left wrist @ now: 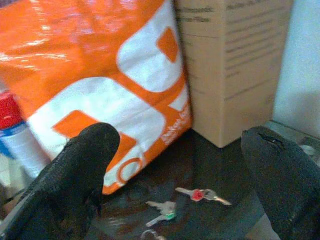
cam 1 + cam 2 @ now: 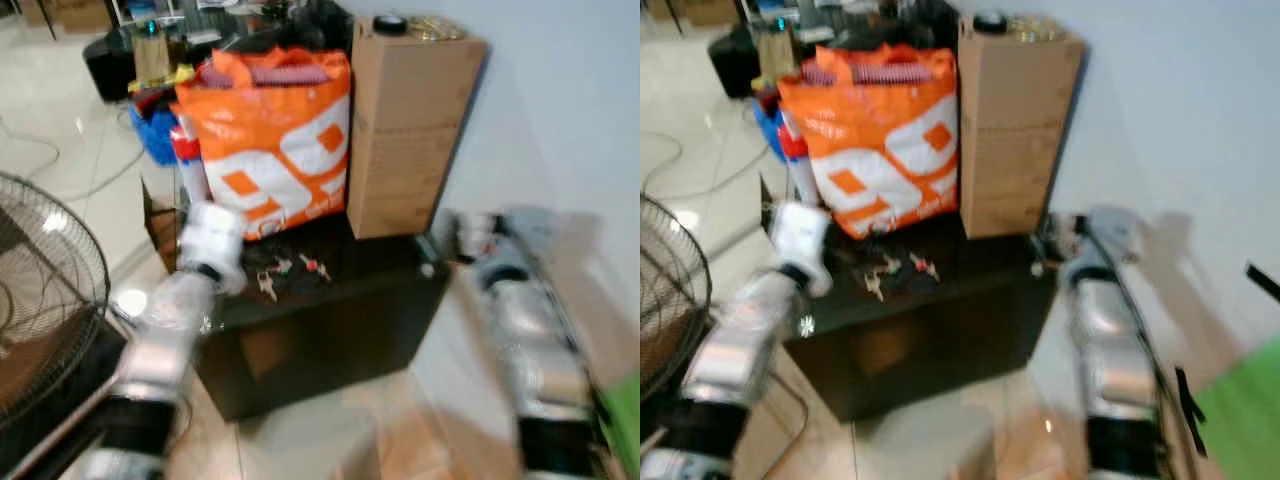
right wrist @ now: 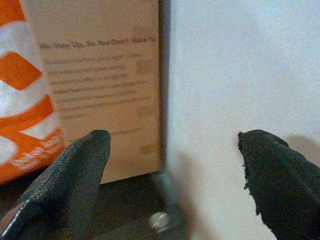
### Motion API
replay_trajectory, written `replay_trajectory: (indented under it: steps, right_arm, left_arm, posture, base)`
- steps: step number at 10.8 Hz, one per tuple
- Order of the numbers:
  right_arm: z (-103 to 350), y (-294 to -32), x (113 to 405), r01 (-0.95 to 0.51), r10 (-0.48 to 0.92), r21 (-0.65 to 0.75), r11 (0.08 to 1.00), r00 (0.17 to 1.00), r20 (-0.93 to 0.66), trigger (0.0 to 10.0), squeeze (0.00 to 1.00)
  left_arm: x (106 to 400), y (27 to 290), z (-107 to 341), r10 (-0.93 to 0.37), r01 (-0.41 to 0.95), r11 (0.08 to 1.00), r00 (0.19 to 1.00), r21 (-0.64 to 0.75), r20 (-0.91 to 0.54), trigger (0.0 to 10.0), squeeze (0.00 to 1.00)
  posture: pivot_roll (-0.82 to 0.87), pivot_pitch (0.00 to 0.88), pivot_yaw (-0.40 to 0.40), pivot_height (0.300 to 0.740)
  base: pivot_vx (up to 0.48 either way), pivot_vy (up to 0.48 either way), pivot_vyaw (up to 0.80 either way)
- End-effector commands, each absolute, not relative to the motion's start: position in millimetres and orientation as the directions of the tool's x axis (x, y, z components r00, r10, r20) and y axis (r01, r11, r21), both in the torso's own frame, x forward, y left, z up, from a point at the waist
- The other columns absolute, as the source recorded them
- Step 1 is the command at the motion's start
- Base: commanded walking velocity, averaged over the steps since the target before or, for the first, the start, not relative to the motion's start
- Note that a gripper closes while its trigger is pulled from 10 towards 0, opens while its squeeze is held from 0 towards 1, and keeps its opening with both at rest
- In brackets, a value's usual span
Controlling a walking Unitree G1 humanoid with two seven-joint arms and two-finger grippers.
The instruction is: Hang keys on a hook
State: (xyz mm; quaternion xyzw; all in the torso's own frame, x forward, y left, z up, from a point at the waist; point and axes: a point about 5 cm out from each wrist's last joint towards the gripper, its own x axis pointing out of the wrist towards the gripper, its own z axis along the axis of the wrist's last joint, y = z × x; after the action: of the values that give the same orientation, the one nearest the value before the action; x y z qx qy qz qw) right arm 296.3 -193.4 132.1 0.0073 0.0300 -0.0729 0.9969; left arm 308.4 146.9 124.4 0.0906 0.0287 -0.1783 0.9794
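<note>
Several keys (image 2: pixel 290 270) lie loose on a low dark table (image 2: pixel 330 330), in front of an orange and white bag (image 2: pixel 270 140). One key has a red tag (image 1: pixel 198 194), another a green tag (image 1: pixel 169 215). My left gripper (image 1: pixel 177 180) hovers open just short of the keys, nothing between its black fingers (image 1: pixel 75 185). Its white wrist (image 2: pixel 212 243) is at the table's left edge. My right gripper (image 3: pixel 172 185) is open and empty near the table's right corner, facing a cardboard box (image 3: pixel 100 90) and the white wall (image 3: pixel 235 75). The eye views are blurred.
The tall cardboard box (image 2: pixel 410 130) stands right of the bag, against the wall. A small round silver thing (image 3: pixel 159 220) sits at the table's corner. A wire fan (image 2: pixel 45 290) stands at the left. A red-capped can (image 1: pixel 12 130) and clutter stand behind the bag.
</note>
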Motion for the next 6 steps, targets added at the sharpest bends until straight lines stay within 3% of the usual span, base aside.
replay_trajectory:
  steps: [1,6]
  right_arm:
    - [137.4,-177.6,297.4,0.068,-0.068,-0.011,0.998,0.998,-0.013,10.0,1.0]
    - [128.3,-168.2,294.5,-0.002,-0.002,-0.077,0.997,0.999,-0.046,10.0,1.0]
  left_arm:
    - [309.8,158.0,129.1,-0.32,0.33,0.925,0.944,0.187,-0.081,10.0,0.0]
    - [309.0,156.6,128.6,-0.328,0.339,0.922,0.941,0.19,-0.087,10.0,0.0]
  posture:
    - [-0.02,0.0,0.002,0.74]
    - [-0.02,0.0,0.005,0.74]
  base:
    - [0.334,0.0,0.0]
    - [0.337,0.0,0.67]
